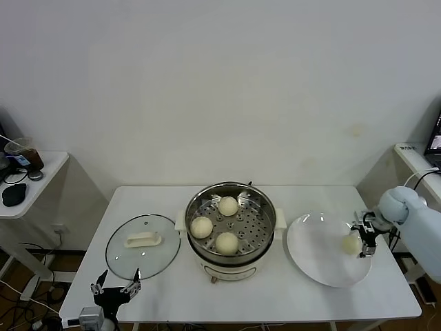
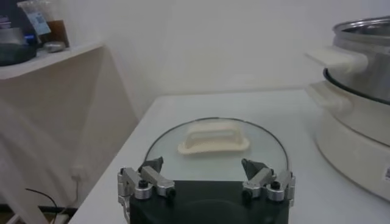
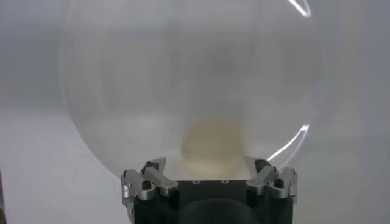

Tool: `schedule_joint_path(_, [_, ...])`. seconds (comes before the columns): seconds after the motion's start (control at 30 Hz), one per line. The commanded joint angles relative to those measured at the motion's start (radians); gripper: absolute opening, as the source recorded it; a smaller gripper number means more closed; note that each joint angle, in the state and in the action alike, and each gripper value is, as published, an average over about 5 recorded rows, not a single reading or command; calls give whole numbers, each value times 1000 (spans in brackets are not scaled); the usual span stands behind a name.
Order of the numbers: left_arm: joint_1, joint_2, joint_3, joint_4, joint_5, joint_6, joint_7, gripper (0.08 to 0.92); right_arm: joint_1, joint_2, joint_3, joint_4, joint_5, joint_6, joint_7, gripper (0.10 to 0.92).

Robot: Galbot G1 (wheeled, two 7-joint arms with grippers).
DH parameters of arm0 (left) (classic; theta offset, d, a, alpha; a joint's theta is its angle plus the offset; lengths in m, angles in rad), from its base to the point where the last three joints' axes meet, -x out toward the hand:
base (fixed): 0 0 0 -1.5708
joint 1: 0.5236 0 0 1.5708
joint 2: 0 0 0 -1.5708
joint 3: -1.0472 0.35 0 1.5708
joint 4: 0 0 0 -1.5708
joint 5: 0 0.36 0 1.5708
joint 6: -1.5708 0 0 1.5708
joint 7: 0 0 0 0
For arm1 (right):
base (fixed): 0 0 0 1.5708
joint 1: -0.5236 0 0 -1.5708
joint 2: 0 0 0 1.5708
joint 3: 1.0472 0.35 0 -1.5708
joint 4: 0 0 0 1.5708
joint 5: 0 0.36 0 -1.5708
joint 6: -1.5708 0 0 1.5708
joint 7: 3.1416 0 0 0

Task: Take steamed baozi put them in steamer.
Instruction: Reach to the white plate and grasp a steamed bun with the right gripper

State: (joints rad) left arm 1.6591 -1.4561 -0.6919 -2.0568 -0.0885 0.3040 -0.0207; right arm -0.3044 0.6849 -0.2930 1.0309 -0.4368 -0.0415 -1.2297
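The right gripper (image 1: 365, 243) is spread wide over the plate (image 1: 313, 258), holding nothing, with the last bun (image 1: 351, 243) just beside its fingertips. Three buns (image 1: 227, 242) sit in the steamer (image 1: 230, 231). The left gripper (image 1: 116, 285) hangs wide open and empty near the glass lid (image 1: 142, 245).

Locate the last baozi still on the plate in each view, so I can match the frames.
Head view: the baozi lies on the right part of the white plate, at the open right gripper.
Left wrist view: not in it.
Right wrist view: the baozi sits just ahead of the gripper, between its open fingers.
Shared landmark: the plate, in head and right wrist views.
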Motion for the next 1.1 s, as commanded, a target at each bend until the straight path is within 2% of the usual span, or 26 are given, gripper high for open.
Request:
schedule_joint_path(0.03, [1,0,-1,-2,0,-1,-2,823,-8,28,7,-35,-17,9,20,823])
schedule_joint_path(0.7, [0,0,4,-3,3,-1,-1,823,9,23,4,-46,-14,12,25,817])
schedule_joint_path(0.8, [-1,-1,5,-2,3,-1,-1,823,9,23,4,-45,-11,11,29,767])
schedule_joint_path(0.97, [-2,-3,8,-1,5,-1,-1,823,12,25,-1,-47,-7,9,34,624])
schedule_joint_path(1.1, [-2,-2,7,-2,5,-1,-1,823,19,23,-9,-46,5,3,32,543])
